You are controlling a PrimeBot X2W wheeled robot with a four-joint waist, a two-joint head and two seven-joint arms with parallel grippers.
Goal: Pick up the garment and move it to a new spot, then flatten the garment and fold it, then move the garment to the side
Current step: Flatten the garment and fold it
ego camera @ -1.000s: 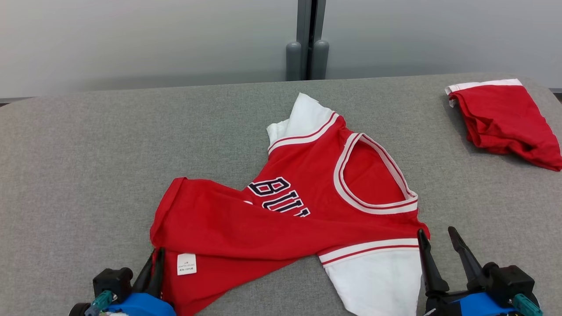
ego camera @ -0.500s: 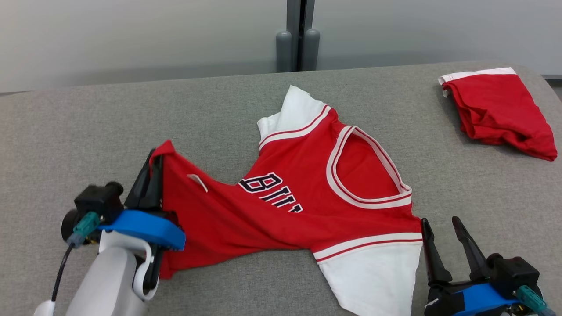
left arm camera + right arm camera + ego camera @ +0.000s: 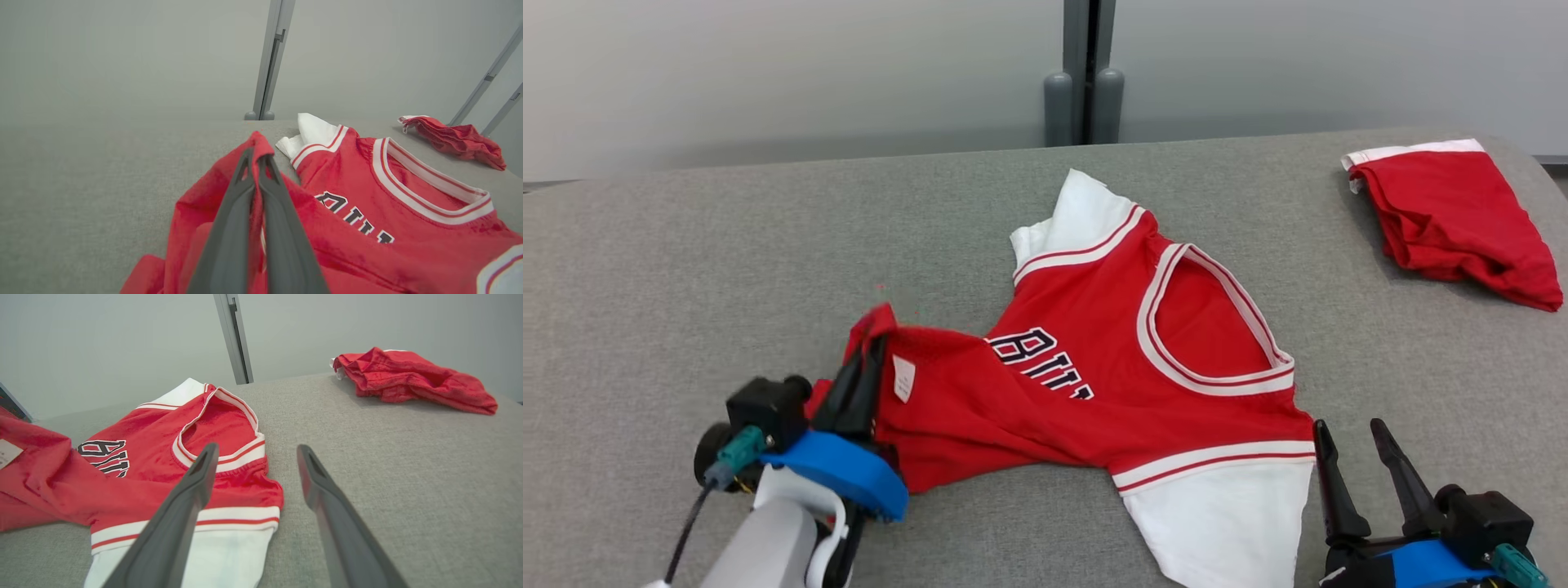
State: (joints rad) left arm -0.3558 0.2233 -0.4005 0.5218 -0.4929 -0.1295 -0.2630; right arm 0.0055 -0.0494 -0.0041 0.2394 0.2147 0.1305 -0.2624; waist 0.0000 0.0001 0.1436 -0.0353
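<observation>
The garment (image 3: 1111, 359), a red jersey with white sleeves, white-striped collar and dark lettering, lies across the middle of the grey table (image 3: 686, 261). My left gripper (image 3: 876, 343) is shut on the garment's hem corner at its left end, holding that corner lifted off the table; the pinch shows close up in the left wrist view, gripper (image 3: 258, 154) with red cloth (image 3: 367, 196) bunched over the tips. My right gripper (image 3: 1349, 431) stands open at the lower right, just right of the garment's near white sleeve (image 3: 1217, 523), touching nothing; its fingers (image 3: 200, 473) are spread apart.
A second red cloth with a white band (image 3: 1450, 212) lies crumpled at the table's far right corner, cloth (image 3: 408, 377) seen ahead of the right gripper. A grey post (image 3: 1085, 73) stands behind the table's far edge against a pale wall.
My left gripper closed on the hem corner and carried it up and toward the table's middle, bunching the red cloth. The right gripper stayed put. The head camera shifted slightly.
</observation>
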